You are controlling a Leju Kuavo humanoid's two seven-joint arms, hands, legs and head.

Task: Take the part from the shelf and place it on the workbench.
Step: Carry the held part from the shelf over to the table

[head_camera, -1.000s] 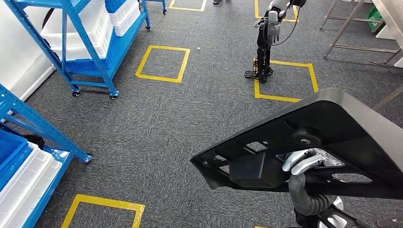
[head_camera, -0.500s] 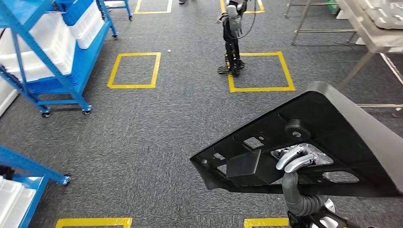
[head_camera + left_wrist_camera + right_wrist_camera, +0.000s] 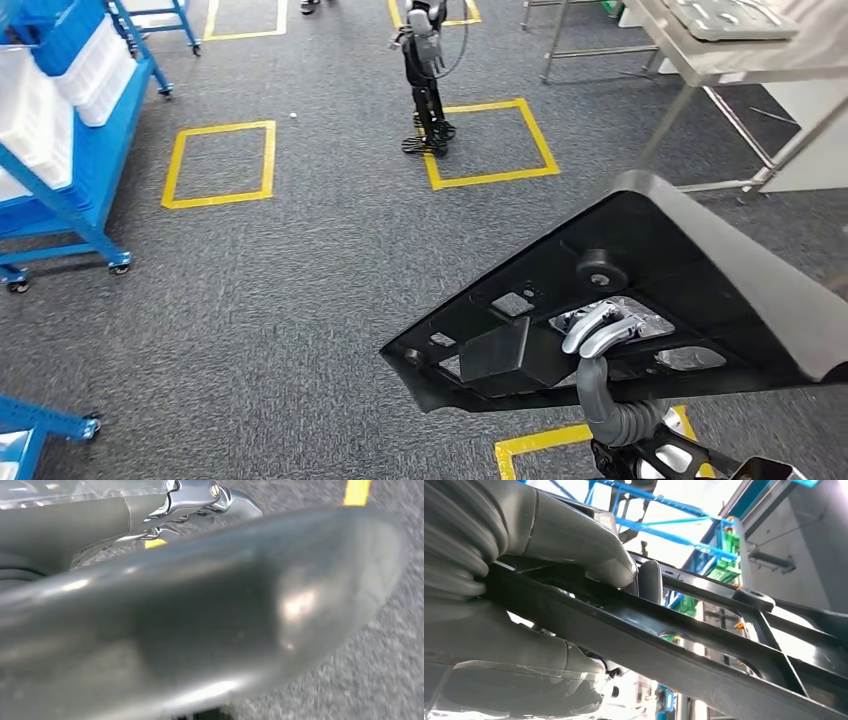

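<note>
Gripping black part [image 3: 640, 290] underside, right robot hand [image 3: 603, 328] beneath.

Part [image 3: 690, 270] cut off at right edge; workbench [image 3: 760, 50] top partly out of frame.

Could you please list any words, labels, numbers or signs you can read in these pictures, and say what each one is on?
None: no readable text stands on anything here.
The black part held by the right hand shows bare moulded ribs and cut-outs, no lettering.
The yellow tape squares on the carpet are plain floor outlines, without numbers.
The blue shelf with its white bins and the metal workbench carry no legible label; any marks there are too small to tell.
</note>
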